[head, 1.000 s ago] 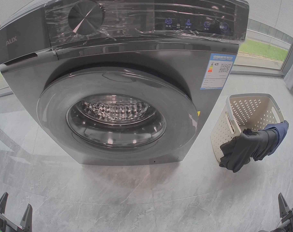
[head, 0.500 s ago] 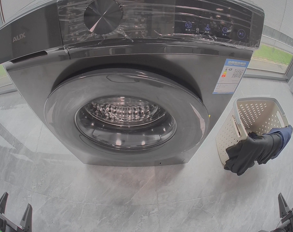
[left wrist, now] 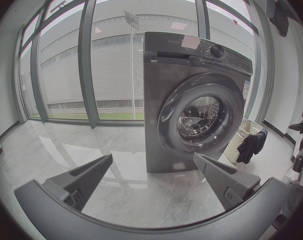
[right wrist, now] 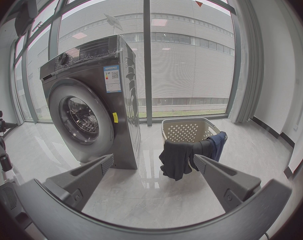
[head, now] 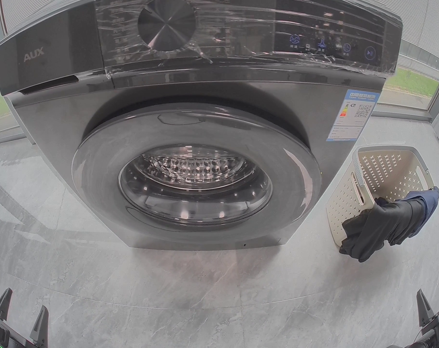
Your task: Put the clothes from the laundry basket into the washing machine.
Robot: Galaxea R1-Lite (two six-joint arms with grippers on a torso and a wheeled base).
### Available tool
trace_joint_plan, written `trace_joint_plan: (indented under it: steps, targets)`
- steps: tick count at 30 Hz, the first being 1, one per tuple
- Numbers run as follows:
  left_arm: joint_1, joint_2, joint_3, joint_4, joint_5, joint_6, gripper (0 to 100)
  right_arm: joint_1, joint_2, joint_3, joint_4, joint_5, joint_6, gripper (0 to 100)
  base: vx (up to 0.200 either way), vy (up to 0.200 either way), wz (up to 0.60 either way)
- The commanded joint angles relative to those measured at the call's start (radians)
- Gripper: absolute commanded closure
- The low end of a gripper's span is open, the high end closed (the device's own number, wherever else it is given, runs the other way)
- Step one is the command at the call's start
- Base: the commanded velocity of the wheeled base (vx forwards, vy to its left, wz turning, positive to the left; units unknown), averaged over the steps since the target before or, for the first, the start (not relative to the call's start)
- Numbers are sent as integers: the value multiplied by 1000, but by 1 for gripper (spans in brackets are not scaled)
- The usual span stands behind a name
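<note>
Grey washing machine (head: 195, 122) shut, dark clothes (head: 381, 225) over laundry basket (head: 342, 209), camera has shifted, left fingers (left wrist: 81, 174) and right fingers (right wrist: 224, 180) wide.

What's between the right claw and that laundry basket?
Only bare grey floor, seen in the right wrist view, between the right gripper and the laundry basket; dark clothes hang over its near rim.

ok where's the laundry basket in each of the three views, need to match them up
Head view: laundry basket at the right, on the floor beside the washing machine's lower right corner.
Left wrist view: laundry basket on the floor just past the machine's sticker-side front corner.
Right wrist view: laundry basket before the window, beside the machine's side panel.
Shared landmark: the dark garment draped over its front rim.
</note>
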Motion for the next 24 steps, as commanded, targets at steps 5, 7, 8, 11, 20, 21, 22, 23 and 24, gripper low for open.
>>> trace_joint_plan:
  steps: [5,7,8,11,20,21,22,23,24]
  targets:
    - [0,-18,18,0,0,0,0,0,-15,18,0,0,0,0,0,0,600]
    - [0,-18,18,0,0,0,0,0,-15,18,0,0,0,0,0,0,300]
    - [0,-18,18,0,0,0,0,0,-15,18,0,0,0,0,0,0,0]
    - [0,-18,18,0,0,-2,0,0,-15,18,0,0,0,0,0,0,0]
    - [0,-18,18,0,0,0,0,0,-15,18,0,0,0,0,0,133,0]
    - [0,-18,18,0,0,-2,0,0,-15,18,0,0,-2,0,0,0,0]
    - [0,-18,18,0,0,-2,0,0,-15,18,0,0,-2,0,0,0,0]
    - [0,-18,18,0,0,-2,0,0,-15,18,0,0,-2,0,0,0,0]
    - [0,-18,18,0,0,-2,0,0,-15,18,0,0,-2,0,0,0,0]
